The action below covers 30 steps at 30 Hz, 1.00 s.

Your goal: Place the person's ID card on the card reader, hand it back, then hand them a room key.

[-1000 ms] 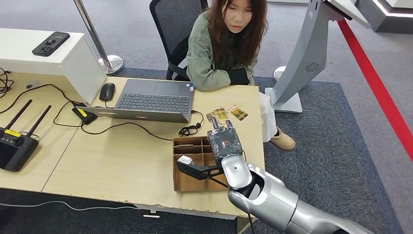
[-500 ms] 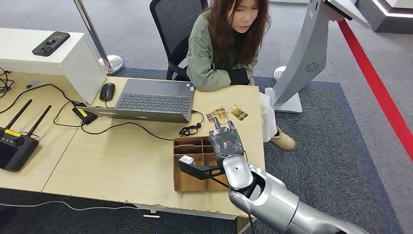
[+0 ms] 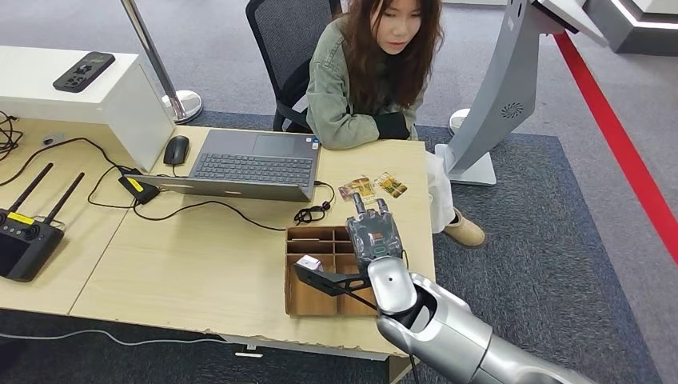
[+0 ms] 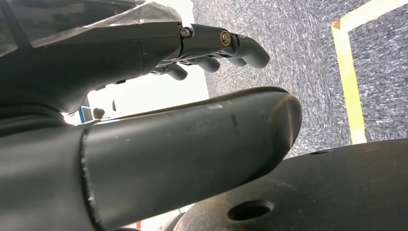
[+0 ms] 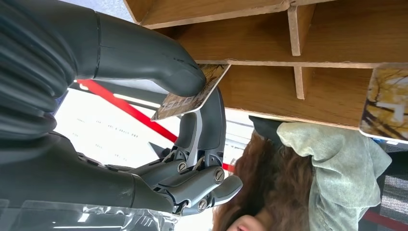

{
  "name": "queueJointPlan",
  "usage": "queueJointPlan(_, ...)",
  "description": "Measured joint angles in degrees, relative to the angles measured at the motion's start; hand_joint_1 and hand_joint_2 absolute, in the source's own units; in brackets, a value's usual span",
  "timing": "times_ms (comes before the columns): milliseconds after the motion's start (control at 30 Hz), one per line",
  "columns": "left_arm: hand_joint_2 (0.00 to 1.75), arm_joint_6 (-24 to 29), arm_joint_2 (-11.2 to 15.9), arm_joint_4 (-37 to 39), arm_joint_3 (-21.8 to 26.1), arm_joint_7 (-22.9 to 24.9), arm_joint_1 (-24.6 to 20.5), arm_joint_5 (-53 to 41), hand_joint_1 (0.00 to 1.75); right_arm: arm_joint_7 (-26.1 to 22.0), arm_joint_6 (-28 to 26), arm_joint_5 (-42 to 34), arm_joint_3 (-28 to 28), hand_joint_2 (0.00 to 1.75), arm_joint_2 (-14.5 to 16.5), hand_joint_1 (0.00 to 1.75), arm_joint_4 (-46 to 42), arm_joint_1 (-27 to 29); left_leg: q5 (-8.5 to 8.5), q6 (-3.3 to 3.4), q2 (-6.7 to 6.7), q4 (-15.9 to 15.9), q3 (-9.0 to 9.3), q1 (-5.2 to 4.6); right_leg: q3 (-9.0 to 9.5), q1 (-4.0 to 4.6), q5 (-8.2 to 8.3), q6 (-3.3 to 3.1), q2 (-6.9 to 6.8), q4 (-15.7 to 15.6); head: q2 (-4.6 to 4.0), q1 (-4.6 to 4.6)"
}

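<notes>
We see a wide, light wooden desk (image 3: 200,256) with a person in a grey-green jacket (image 3: 352,88) seated at its far side. On the desk, left of centre, lies an open grey laptop (image 3: 252,164), with a black mouse (image 3: 176,150) just beside its far left corner and a black controller with two antennas (image 3: 24,232) at the left edge. Near the right front edge sits a brown cardboard divider tray (image 3: 308,300), and our silver right arm reaches over it. Our right hand (image 3: 370,234) hovers above the tray's far right compartments, and in the right wrist view the thumb and dark fingers (image 5: 211,120) pinch a small picture-printed card (image 5: 192,94) at the tray's edge. Two more small printed cards (image 3: 372,186) lie flat on the desk just beyond the hand, between it and the person. Our left hand (image 4: 159,120) hangs over grey carpet, its fingers spread and holding nothing.
</notes>
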Motion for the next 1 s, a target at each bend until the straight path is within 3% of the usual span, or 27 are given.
queueJointPlan(267,0.00,0.0,0.0,0.2,0.0,-0.5,0.1,-0.1,0.00,0.0,-0.3,0.0,-0.4,1.75,0.0,1.54,0.0,0.3,0.00,0.00,0.00,0.0,0.00,0.00,0.00,0.00,0.00,0.00,0.00,0.0,0.00,0.00)
queueJointPlan(433,0.00,0.0,0.0,0.3,0.0,-0.6,0.1,-0.2,0.00,0.0,-1.3,0.1,-0.4,1.75,0.0,1.73,0.0,0.4,0.00,0.00,0.00,0.0,0.00,0.00,-0.01,0.00,0.00,0.00,0.00,0.0,0.00,0.00)
queueJointPlan(1000,0.00,-0.1,0.0,0.3,-0.3,-0.6,0.0,-0.5,0.00,0.0,-11.3,1.5,-4.3,1.75,-0.5,1.75,-4.2,2.8,0.00,0.00,0.01,0.0,0.01,0.00,-0.01,0.00,0.00,0.00,0.00,0.0,0.00,0.00)
